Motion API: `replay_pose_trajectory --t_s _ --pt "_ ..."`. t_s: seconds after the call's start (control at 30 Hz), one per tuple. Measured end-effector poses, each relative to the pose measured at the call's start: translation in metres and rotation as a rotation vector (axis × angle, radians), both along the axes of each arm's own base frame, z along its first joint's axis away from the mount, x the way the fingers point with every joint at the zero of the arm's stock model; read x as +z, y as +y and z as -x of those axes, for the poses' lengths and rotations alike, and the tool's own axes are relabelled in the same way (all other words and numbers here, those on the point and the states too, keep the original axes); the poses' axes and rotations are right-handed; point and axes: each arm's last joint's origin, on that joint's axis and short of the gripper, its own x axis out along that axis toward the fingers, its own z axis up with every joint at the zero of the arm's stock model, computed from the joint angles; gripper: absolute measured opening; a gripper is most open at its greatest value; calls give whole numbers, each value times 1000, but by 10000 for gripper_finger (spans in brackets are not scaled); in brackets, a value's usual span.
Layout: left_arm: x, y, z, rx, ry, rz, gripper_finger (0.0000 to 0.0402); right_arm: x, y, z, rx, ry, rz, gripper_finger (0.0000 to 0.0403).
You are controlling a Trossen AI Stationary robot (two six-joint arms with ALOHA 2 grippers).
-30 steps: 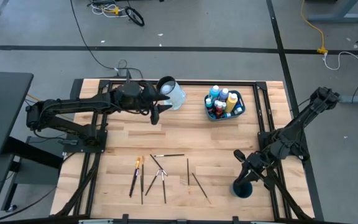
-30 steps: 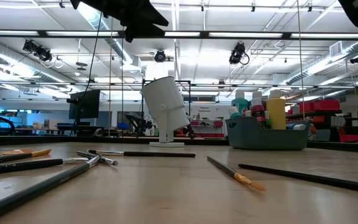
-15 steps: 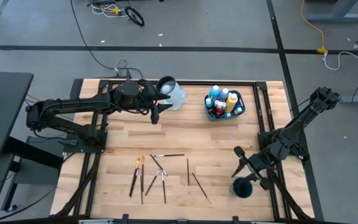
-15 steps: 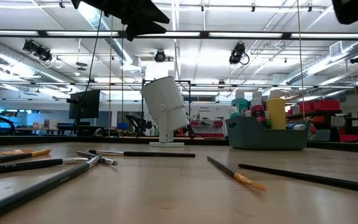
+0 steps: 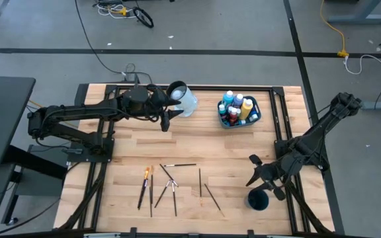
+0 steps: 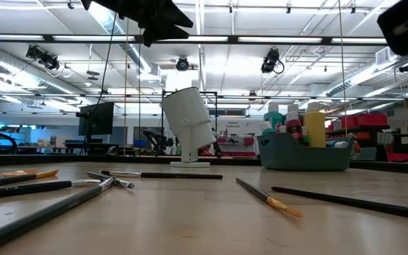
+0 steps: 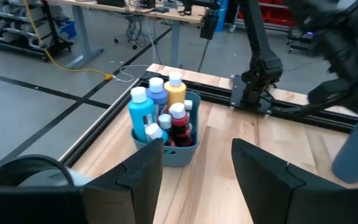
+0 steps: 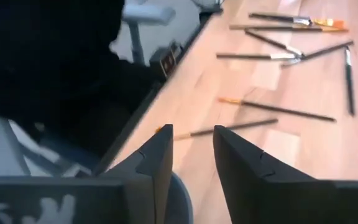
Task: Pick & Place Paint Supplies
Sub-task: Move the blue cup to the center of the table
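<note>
While the right hand (image 5: 252, 170) hangs part-open and empty, paintbrushes (image 5: 173, 183) lie beside it.

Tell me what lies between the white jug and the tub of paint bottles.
Only bare wooden table between the jug and the tub, seen in the high view.

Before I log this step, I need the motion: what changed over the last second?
The right claw moved down toward the dark cup, jaws opening. The left claw, paintbrushes, bottle tub and white jug stayed put.
</note>
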Motion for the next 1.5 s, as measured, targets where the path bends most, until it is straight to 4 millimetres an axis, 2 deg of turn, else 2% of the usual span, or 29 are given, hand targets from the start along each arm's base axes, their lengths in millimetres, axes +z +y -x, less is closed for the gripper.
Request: replay_pose_trajectory --t_s 0.2,0.27,0.53,0.8,0.97,1.13,1.23,1.33,1.5 --pt "0 2 1 83 5 -22 198 41 -2 2 0 160 145 112" --pt "0 4 1 122 7 -32 198 45 1 -2 -5 200 184 117" --pt "0 6 2 187 27 -91 198 10 19 -17 58 451 298 150" --pt "0 5 2 156 18 -66 198 -13 30 -28 71 535 388 165" --pt "1 4 1 133 9 -67 198 -27 35 -33 86 582 445 132" --pt "2 4 1 128 2 -82 198 -29 36 -36 87 574 445 55" --pt "4 4 1 117 3 -128 198 -20 34 -42 94 551 452 13" --pt "6 4 0 112 -8 -157 198 -1 30 -57 43 461 491 18" --pt "8 4 0 97 -8 -232 198 38 6 -88 -224 266 628 12"
